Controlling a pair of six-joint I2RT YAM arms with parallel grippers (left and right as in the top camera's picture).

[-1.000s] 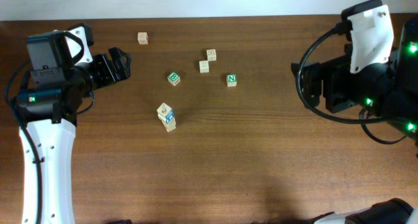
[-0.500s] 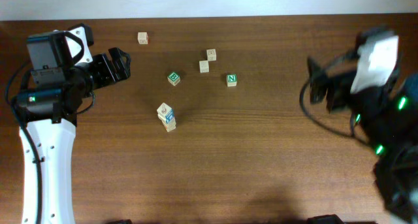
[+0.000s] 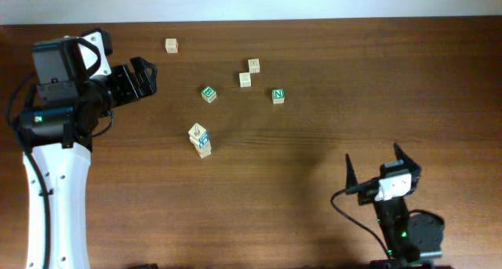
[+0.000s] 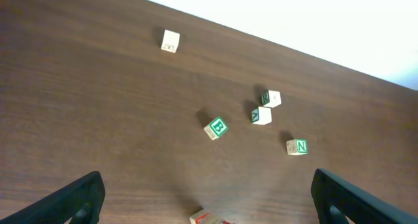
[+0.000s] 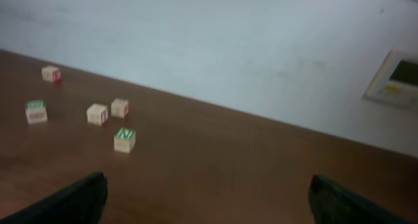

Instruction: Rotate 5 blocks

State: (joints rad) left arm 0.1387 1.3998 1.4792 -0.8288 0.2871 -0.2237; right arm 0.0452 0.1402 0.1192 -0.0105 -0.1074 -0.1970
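Note:
Several pale blocks lie on the brown table. One plain block [image 3: 171,45] sits far back left. Two plain blocks [image 3: 253,65] [image 3: 245,79] lie close together. The red Y block [image 3: 198,132] touches the blue-marked block [image 3: 204,147] near the middle. My left gripper [image 3: 149,77] is open at the left, well clear of them all. Its wrist view shows the back block [image 4: 170,40], the pair [image 4: 271,98] [image 4: 261,115] and a red-marked block [image 4: 209,218] at the bottom edge. My right gripper [image 3: 373,161] stands open and empty at the front right.
A green B cube [image 3: 208,94] and a green N cube [image 3: 278,96] lie among the blocks. In the right wrist view the N cube [image 5: 124,139] is the nearest one. A pale wall runs behind the table's far edge.
The right arm has swung from the table's back right down to the front right. The left arm and all the blocks have stayed put.

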